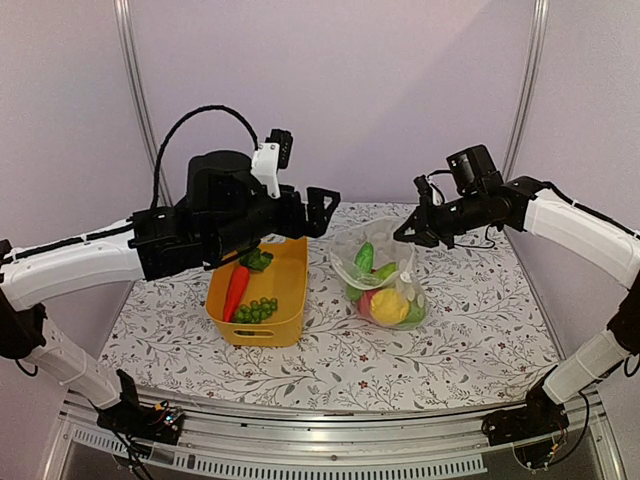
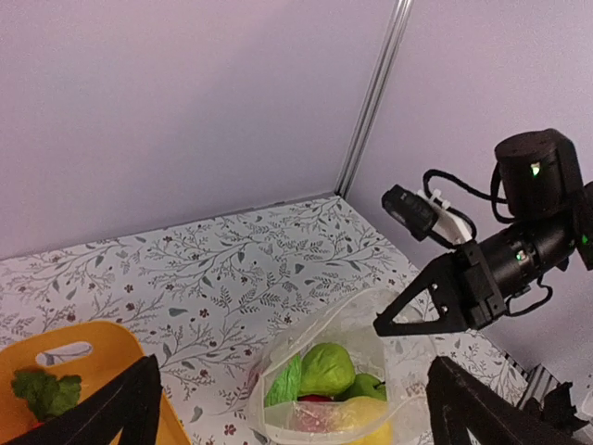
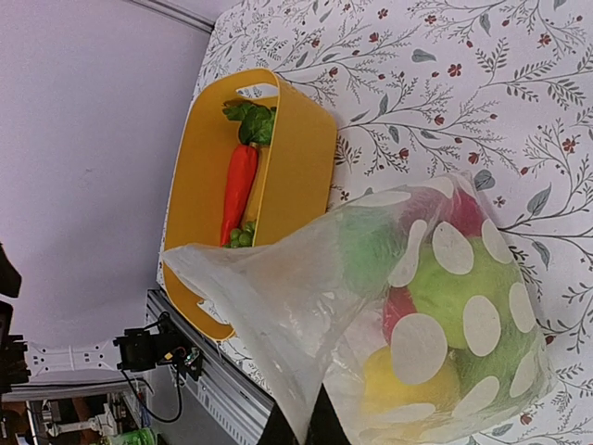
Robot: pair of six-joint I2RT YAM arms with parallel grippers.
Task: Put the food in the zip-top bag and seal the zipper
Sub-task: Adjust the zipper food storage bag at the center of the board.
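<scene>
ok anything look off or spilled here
Nothing is spilled. The carrot and the green cluster lie in the yellow tub, not in the zip-top bag, which rests on the table with its mouth edge pinched up by the right hand.

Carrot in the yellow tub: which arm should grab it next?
Left. The left pincer is open and empty near the tub with the carrot, while the right pincer is pinching the bag.

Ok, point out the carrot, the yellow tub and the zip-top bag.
carrot (image 1: 236, 290), top external view, middle of its orange body.
yellow tub (image 1: 262, 335), top external view, its near wall.
zip-top bag (image 3: 419, 348), right wrist view, a white dot on its side.
</scene>
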